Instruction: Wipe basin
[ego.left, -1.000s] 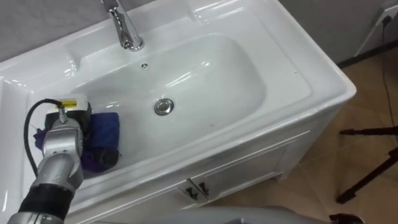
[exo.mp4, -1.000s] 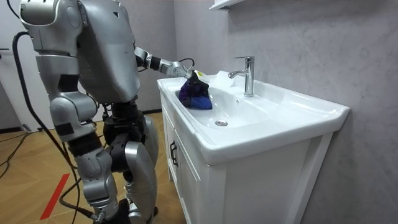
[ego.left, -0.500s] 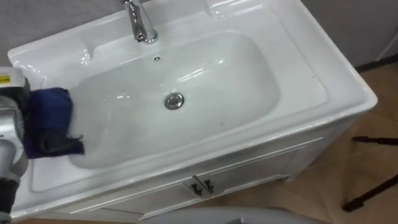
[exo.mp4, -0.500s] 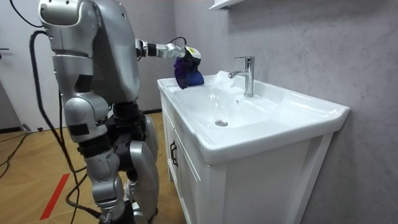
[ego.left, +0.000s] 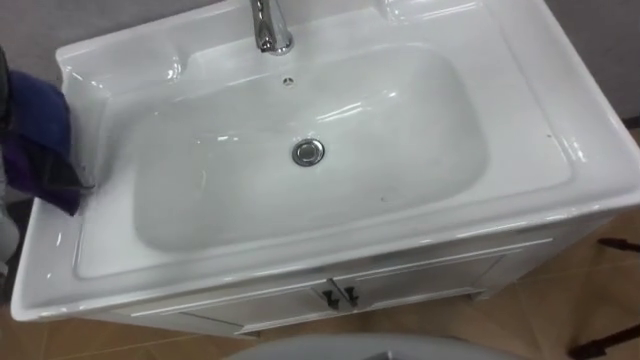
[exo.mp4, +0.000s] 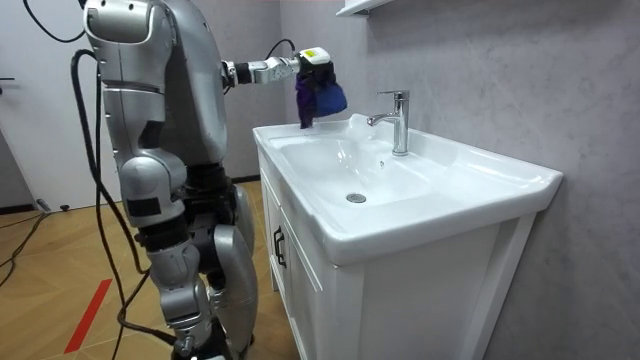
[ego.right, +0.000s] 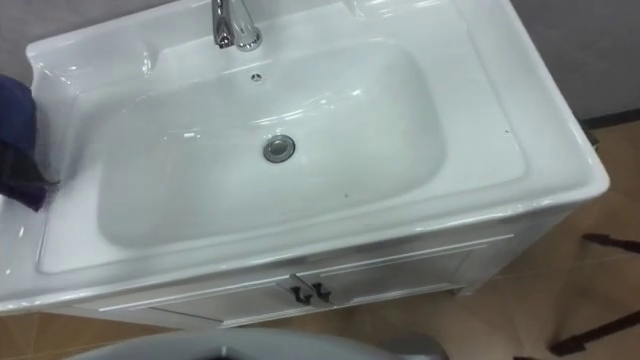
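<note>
Blue cloth (exo.mp4: 321, 98) gripped below left hand (exo.mp4: 312, 61), above basin (exo.mp4: 480, 170) rim

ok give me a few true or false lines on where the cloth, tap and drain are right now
The cloth lies in the bowl of the basin. False: it hangs from the left hand, up in the air by the basin's left end.
The drain sits in the middle of the bowl. True.
The tap stands at the basin's front edge. False: it stands at the back edge, by the wall.
The cabinet doors under the basin are shut. True.
</note>
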